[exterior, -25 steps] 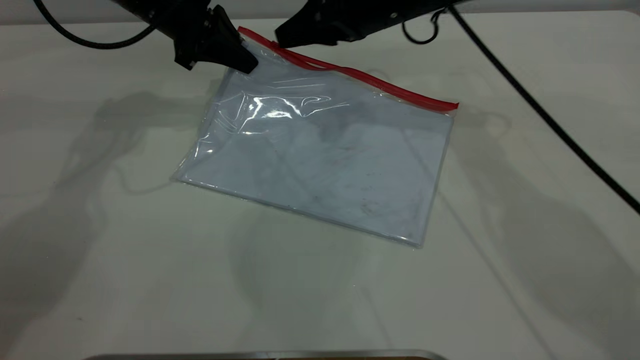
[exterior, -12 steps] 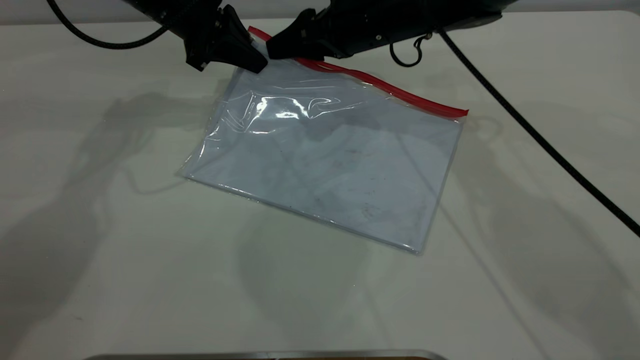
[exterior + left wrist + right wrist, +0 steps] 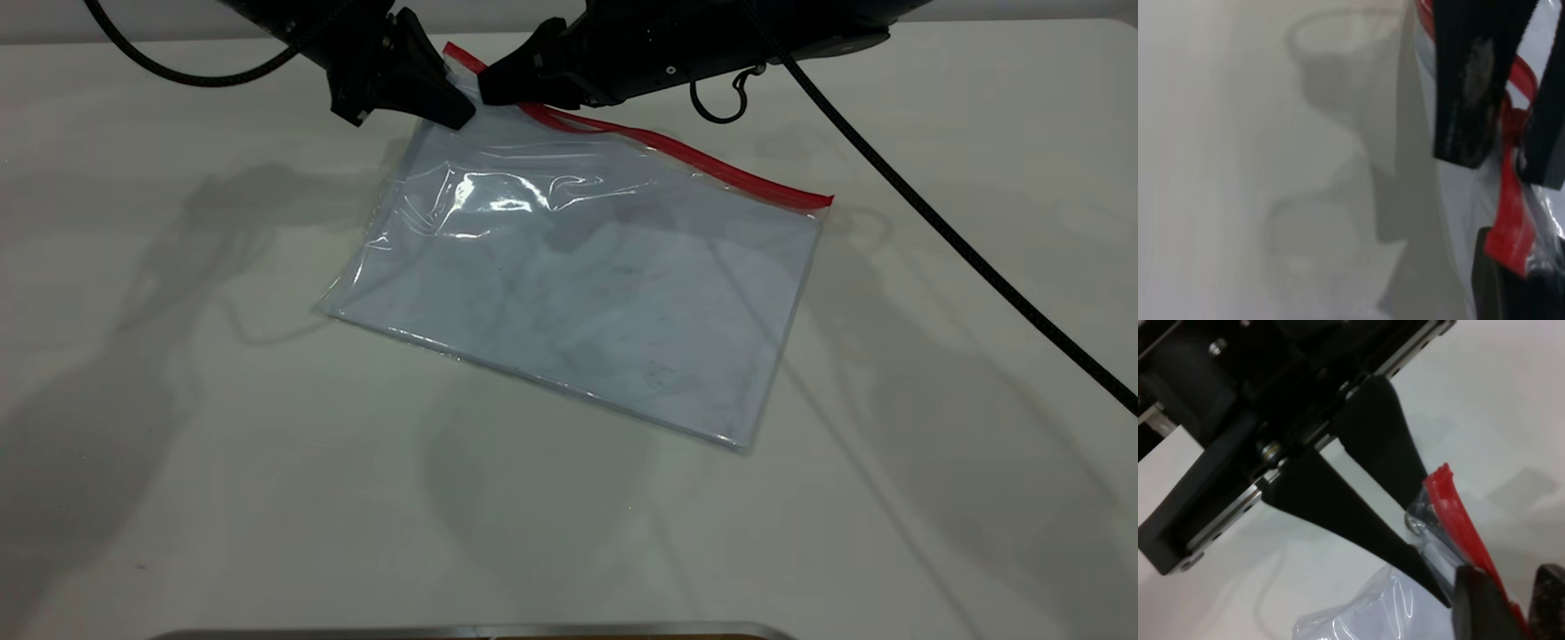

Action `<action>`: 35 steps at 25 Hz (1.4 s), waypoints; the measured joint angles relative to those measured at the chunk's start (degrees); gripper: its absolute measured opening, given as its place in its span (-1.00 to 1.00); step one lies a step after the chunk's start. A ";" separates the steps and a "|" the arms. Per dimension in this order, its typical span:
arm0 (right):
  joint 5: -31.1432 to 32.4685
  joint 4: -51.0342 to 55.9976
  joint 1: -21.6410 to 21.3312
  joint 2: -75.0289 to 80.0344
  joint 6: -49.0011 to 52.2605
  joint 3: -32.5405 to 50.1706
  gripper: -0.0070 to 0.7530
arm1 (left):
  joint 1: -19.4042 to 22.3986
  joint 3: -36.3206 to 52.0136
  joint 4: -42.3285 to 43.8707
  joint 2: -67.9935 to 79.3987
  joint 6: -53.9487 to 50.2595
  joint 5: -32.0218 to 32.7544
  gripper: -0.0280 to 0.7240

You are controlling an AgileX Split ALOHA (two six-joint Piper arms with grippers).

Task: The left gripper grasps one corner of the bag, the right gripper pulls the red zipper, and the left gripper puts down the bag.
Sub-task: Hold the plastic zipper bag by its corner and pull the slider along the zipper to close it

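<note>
Since half a second ago, barely any shift: bag (image 3: 578,284) nudged a touch, zipper (image 3: 702,160) bowing open a little more near the upper middle of the frame, where two red lines now show apart. Both arms much where they were.

First step done: left gripper (image 3: 444,105), upper left of the frame, clamped on the corner (image 3: 458,76) where the red strip ends, jaws pinching the plastic (clearest in the right wrist view, corner (image 3: 1431,513) squeezed between two black fingers). Corner lifted; rest of the bag lying slack on the table (image 3: 178,444), centre of frame, far corner down at lower right.

Second step just begun, by the look of it: right gripper (image 3: 498,87) hard beside the left one, at the start of the zipper, jaws seemingly closing on the red strip, though slider itself not made out. Nearly the whole strip toward the right of the frame not yet run.

Left to do: the long pull, then setting the bag down.
</note>
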 joint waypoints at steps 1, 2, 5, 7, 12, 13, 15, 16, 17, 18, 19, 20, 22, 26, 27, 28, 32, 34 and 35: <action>0.15 -0.14 0.00 0.00 -0.38 -0.04 -0.59 | 0.00 0.00 0.14 0.00 -0.05 0.00 -0.78; 0.37 -0.33 0.00 0.00 -0.89 -0.10 -0.71 | 0.00 0.00 0.23 0.00 -0.11 0.05 -0.78; 0.77 -0.58 -0.05 0.00 -2.38 -0.21 -0.90 | 0.00 0.00 0.43 0.00 -0.34 0.10 -0.78; 0.81 -0.63 -0.05 0.00 -2.65 -0.21 -0.90 | 0.05 0.00 0.45 0.00 -1.19 0.22 -0.78; 1.35 -0.58 -0.38 0.00 -2.85 -0.28 -0.90 | 0.72 0.00 0.04 0.00 -4.05 1.46 -0.78; 1.89 -0.58 -0.48 0.00 -2.85 -0.33 -0.90 | 1.03 0.00 -0.65 0.00 -4.19 2.14 -0.78; 2.77 -0.44 -0.83 0.00 -2.85 -0.37 -0.90 | 1.85 0.00 -2.98 0.00 -4.12 3.92 -0.78; 3.18 -0.23 -1.01 -0.06 -2.85 -0.47 -0.90 | 2.48 0.00 -4.47 0.00 -3.73 4.71 -0.78; 3.53 -0.10 -1.14 -0.11 -2.85 -0.59 -0.90 | 3.01 0.00 -6.03 0.06 -3.33 5.67 -0.78; 3.68 -0.04 -1.30 -0.23 -2.85 -0.65 -0.90 | 3.43 0.00 -7.45 0.11 -2.75 6.51 -0.78; 3.81 -0.04 -1.51 -0.35 -2.85 -0.70 -0.90 | 3.94 0.00 -9.51 0.17 -1.94 7.26 -0.78; 4.10 -0.04 -1.63 -0.42 -2.85 -0.86 -0.90 | 4.40 0.05 -11.04 0.24 -1.34 7.93 -0.78; 4.57 0.36 -2.11 -0.61 -2.85 -0.97 -0.90 | 5.09 0.05 -13.74 0.24 -0.25 9.31 -0.78; 5.53 0.85 -2.90 -0.79 -2.85 -1.03 -0.90 | 5.94 0.05 -17.79 0.29 1.27 11.10 -0.78; 5.64 0.85 -3.02 -0.90 -2.85 -1.07 -0.90 | 6.07 0.05 -18.49 0.35 1.42 11.39 -0.78; 5.64 0.85 -3.15 -0.89 -2.85 -1.07 -0.90 | 6.21 0.05 -19.25 0.35 1.61 11.64 -0.78; 5.92 0.80 -3.84 -0.96 -2.79 -1.33 -0.90 | 6.56 0.05 -23.61 0.97 3.91 12.80 -0.78; 6.03 0.87 -4.06 -0.96 -2.63 -1.45 -0.90 | 6.75 0.05 -25.81 1.10 5.20 13.31 -0.78; 6.03 1.00 -4.13 -0.96 -2.63 -1.47 -0.90 | 6.86 0.05 -26.62 1.15 5.68 13.56 -0.78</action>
